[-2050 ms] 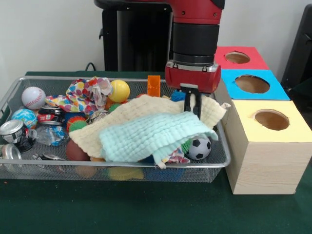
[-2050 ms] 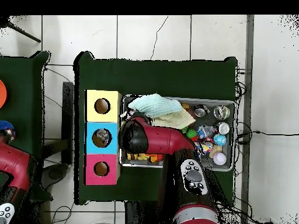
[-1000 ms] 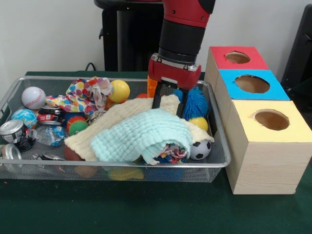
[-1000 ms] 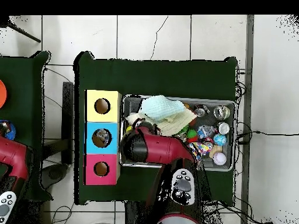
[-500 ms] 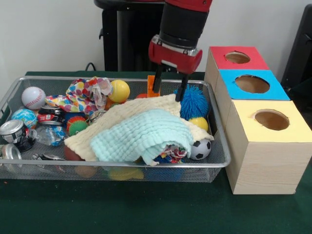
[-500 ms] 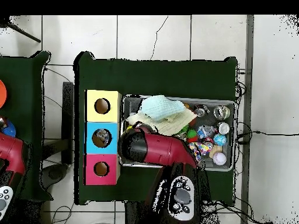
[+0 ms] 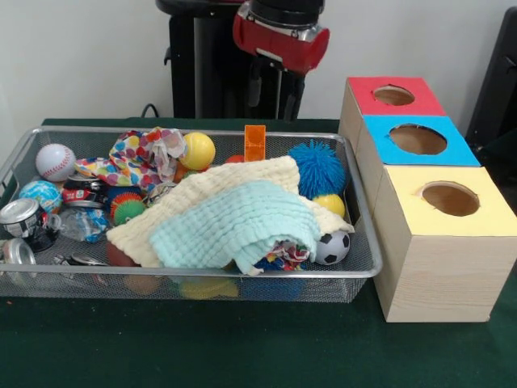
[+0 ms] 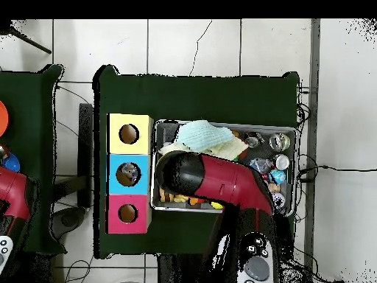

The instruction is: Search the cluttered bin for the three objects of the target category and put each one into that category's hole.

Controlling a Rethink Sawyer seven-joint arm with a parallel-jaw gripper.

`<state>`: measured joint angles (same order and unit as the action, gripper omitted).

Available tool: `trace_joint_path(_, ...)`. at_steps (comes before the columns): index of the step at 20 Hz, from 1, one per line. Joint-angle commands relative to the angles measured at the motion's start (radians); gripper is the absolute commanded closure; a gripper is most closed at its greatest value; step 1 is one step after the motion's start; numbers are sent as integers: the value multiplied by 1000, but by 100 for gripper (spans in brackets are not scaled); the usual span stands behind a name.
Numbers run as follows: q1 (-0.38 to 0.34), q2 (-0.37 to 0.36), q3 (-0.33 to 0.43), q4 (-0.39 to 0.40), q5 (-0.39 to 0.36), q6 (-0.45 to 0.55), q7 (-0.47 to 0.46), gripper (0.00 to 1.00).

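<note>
The wire mesh bin (image 7: pixel 365 269) is full of toys, with a cream cloth (image 7: pixel 242 179) and a mint cloth (image 7: pixel 234 217) heaped in its middle. A blue spiky ball (image 7: pixel 317 168), a small yellow ball (image 7: pixel 329 204) and a soccer ball (image 7: pixel 331 246) lie bare at its right end. My gripper (image 7: pixel 272 95) hangs open and empty well above the bin's far rim, behind an orange block (image 7: pixel 255 141). In the overhead view my arm (image 8: pixel 213 180) covers the middle of the bin (image 8: pixel 294 169); the mint cloth (image 8: pixel 200 134) shows beside it.
Three wooden boxes with round holes stand right of the bin: red (image 7: pixel 393 95), blue (image 7: pixel 416 139), yellow (image 7: pixel 449 198). The bin's left part holds a yellow ball (image 7: pixel 197 149), a dotted cloth (image 7: pixel 141 153), a baseball (image 7: pixel 55 161), a globe ball (image 7: pixel 39 194) and cans (image 7: pixel 20 218).
My gripper dragged the cloths leftward, uncovering the blue spiky ball and the small yellow ball, then let go and rose out of the bin.
</note>
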<state>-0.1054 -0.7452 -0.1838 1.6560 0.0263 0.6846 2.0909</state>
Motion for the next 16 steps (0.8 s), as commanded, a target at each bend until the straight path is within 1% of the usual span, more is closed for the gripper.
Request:
trace_joint_path(1, -41, 36, 6, -131, -126, 33, -51, 0)
trace_joint_path(5, -62, 58, -10, -136, -169, -44, -20, 0)
trace_joint_path(10, -82, 81, -26, -128, -200, -127, 45, 0)
trace_joint_path(13, -96, 93, -29, -113, -206, -162, 66, 0)
trace_joint_path(16, -118, 104, -19, -84, -191, -186, 73, 0)
